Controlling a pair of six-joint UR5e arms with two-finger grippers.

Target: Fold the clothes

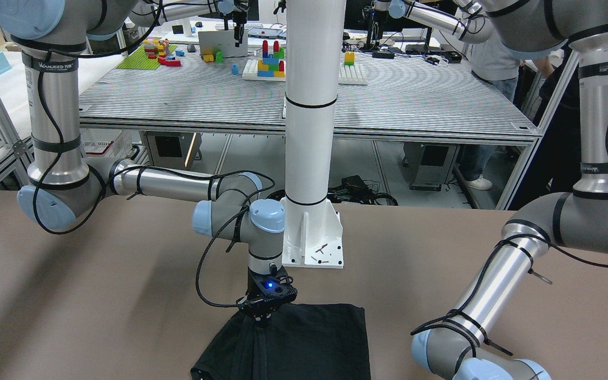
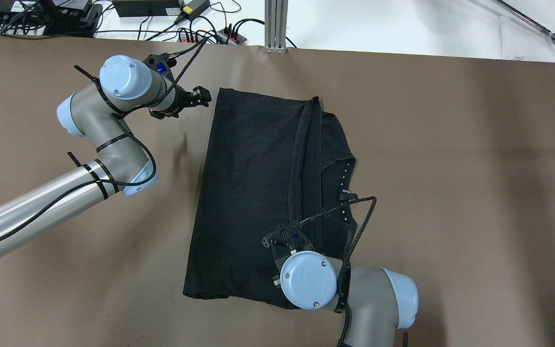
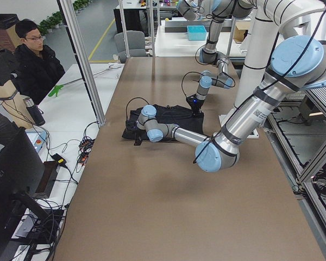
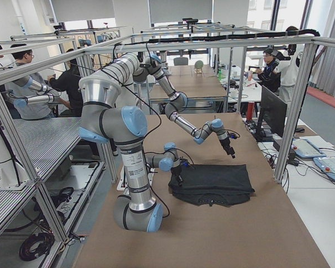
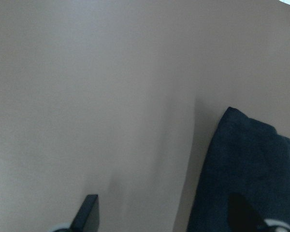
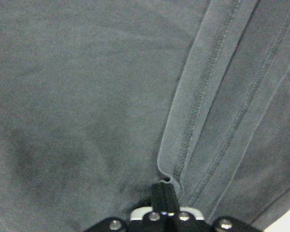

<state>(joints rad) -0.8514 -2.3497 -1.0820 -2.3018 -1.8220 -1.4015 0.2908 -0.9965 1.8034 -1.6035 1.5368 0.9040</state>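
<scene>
Right pincer (image 6: 164,184) pointed straight down, clenched on the black garment; left pincer (image 5: 163,200) hung released beside its corner.

A white pole (image 1: 309,105) stands bolted by its base plate (image 1: 314,253) to a brown table (image 1: 98,295). Behind the pole is a grey striped bench (image 1: 415,100) bearing coloured building blocks (image 1: 269,60). Under that bench, just behind the pole's foot, black cables (image 1: 362,190) lie on a pale floor (image 1: 262,158). Across the table from the pole runs a white desk (image 3: 70,103), with a person in a dark jacket (image 3: 35,62) seated at it and a dark monitor (image 3: 13,179). Farther beyond the pole stand a grey chair (image 3: 129,42) and potted plants (image 3: 49,24). The light is bright and even.
</scene>
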